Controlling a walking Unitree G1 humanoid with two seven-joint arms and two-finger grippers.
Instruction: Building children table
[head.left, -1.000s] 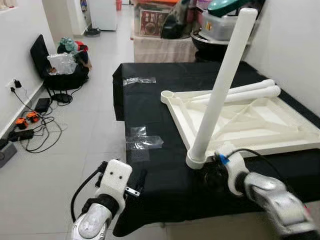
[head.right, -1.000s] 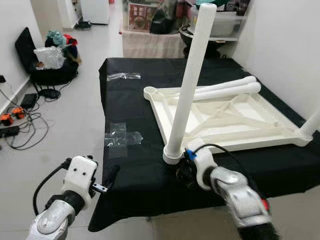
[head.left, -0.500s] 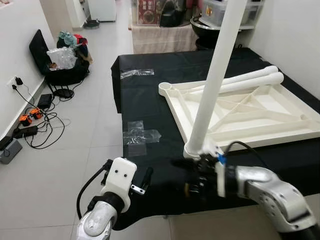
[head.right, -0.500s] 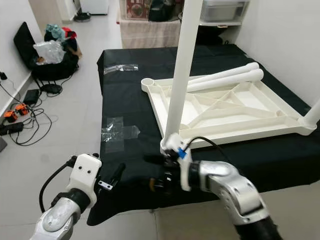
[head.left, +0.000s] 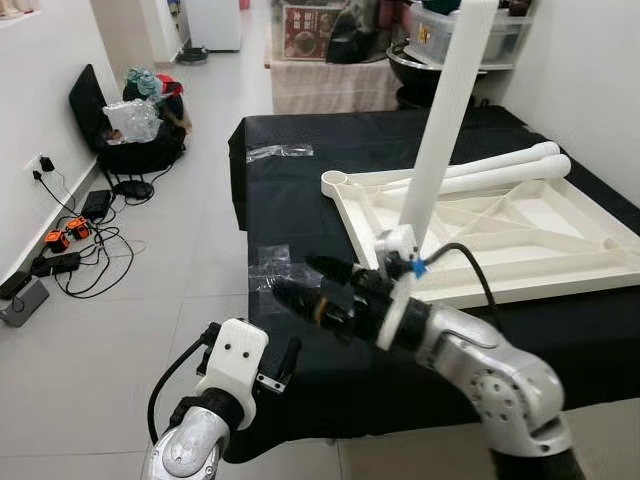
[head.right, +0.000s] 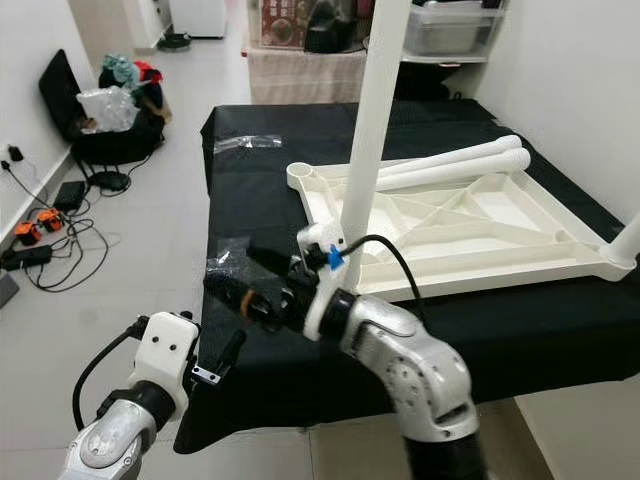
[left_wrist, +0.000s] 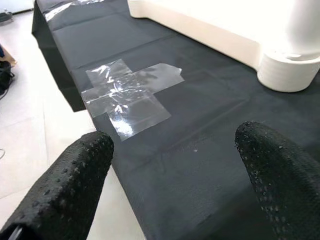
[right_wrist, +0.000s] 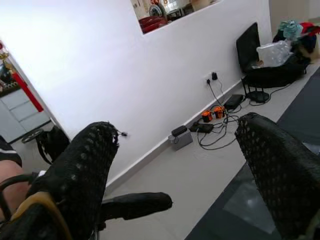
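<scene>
My right gripper (head.left: 300, 283) hangs over the black table (head.left: 300, 200), fingers spread, holding nothing. The upturned white tabletop (head.left: 520, 235) lies at two o'clock, one leg (head.left: 440, 130) standing upright in its near corner. My left gripper (head.left: 290, 355), fingers spread, hovers at seven o'clock by the table edge.

floor: pale grey tiles (head.left: 150, 300) all around me
walls: plain white (head.left: 30, 110)
corner: black chair (head.left: 95, 120), tangled cables (head.left: 75, 245)

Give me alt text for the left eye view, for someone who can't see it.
An upside-down white plastic tabletop lies on a black-covered table, one white leg standing upright at its near corner and more legs lying across it. The right gripper points left, open and empty, over clear tape; the left gripper hovers at the table's near edge.
</scene>
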